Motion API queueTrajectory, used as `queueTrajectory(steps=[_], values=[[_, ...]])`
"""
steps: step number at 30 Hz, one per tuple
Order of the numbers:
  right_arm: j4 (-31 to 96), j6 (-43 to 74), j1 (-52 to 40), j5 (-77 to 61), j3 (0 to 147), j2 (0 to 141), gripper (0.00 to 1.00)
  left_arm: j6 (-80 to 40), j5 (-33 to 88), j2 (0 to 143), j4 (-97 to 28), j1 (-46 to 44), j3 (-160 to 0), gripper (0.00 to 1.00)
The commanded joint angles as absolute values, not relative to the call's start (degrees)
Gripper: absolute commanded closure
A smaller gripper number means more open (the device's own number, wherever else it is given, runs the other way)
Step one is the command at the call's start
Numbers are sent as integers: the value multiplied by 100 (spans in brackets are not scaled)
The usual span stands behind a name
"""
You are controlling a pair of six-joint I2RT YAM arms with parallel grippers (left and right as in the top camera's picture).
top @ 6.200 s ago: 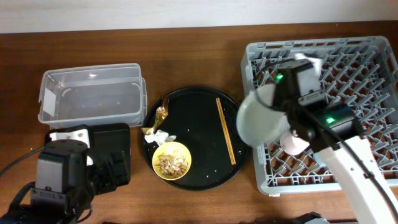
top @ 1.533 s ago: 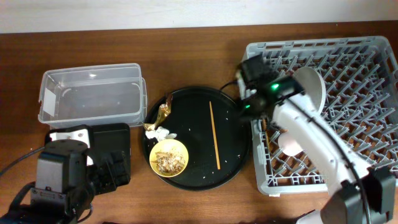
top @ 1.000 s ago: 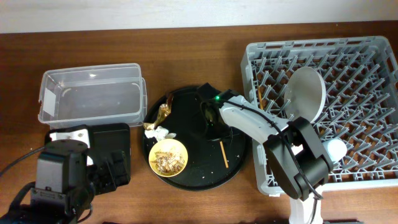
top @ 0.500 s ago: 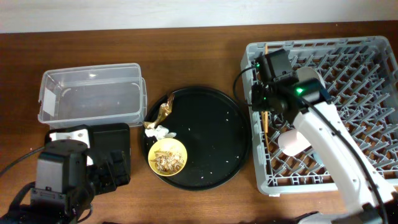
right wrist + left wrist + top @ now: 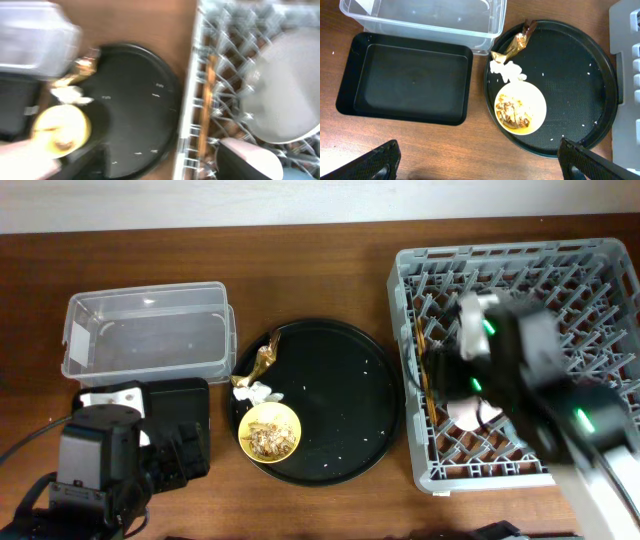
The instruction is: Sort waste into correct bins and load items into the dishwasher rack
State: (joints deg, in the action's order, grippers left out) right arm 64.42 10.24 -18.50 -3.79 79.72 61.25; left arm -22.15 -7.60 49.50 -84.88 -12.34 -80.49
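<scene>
Lying by the left wall of the dishwasher rack (image 5: 520,250), chopsticks (image 5: 427,375) cannot roll, we judge; our right tool (image 5: 470,375) is too blurred to tell, left tool (image 5: 480,167) wide.

My right wrist view is smeared with blur. On the right is the dishwasher rack (image 5: 200,55). The chopsticks (image 5: 205,107) lie along its left side, the white plate (image 5: 285,90) is to their right, and a pink cup (image 5: 247,160) sits nearer. Left of the rack is the round black tray (image 5: 140,105). At its left edge are the yellow bowl (image 5: 62,131), white tissue (image 5: 70,93) and gold wrapper (image 5: 85,66). The clear tub (image 5: 35,35) is at far left.
</scene>
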Motion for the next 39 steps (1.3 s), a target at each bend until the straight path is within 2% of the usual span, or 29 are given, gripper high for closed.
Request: queueTrajectory(steps=[1,4,6,10,12,14,18,23,24,28,39], values=[[6770,987,-2224,-755,8005,5061,2,-2270,-843,4943,-8497,-1214,-8088,0],[7636,985,-2259,-1028,8005,4147,2,-2270,-843,4943,-8497,-1214,-8088,0],[7780,956,-2248,-637,8005,3854,2,-2270,-843,4941,-8497,-1214,-8088,0],[7699,-261,-2235,480,7999,3586,2,-2270,-843,4943,-8497,-1214,-8088,0],[7137,-344,-1896,692,7815,3428,2,-2270,-843,4943,-8497,-1214,-8088,0],[6012,-473,-1413,416,7124,3068,2,-2270,-843,4943,-8497,-1214,-8088,0],[3916,-469,-788,-16,4615,1678,2,-2270,-843,4943,-8497,-1214,-8088,0],[2532,-414,-392,-285,1717,19,2,-2270,-843,4943,-8497,-1214,-8088,0],[1625,-405,-368,-336,1094,19,2,-2270,-843,4943,-8497,-1214,-8088,0],[-80,-408,-373,-543,36,19,2,-2270,-843,4943,-8497,-1214,-8088,0],[403,-408,-373,-541,32,40,2,-2270,-843,4943,-8497,-1214,-8088,0]])
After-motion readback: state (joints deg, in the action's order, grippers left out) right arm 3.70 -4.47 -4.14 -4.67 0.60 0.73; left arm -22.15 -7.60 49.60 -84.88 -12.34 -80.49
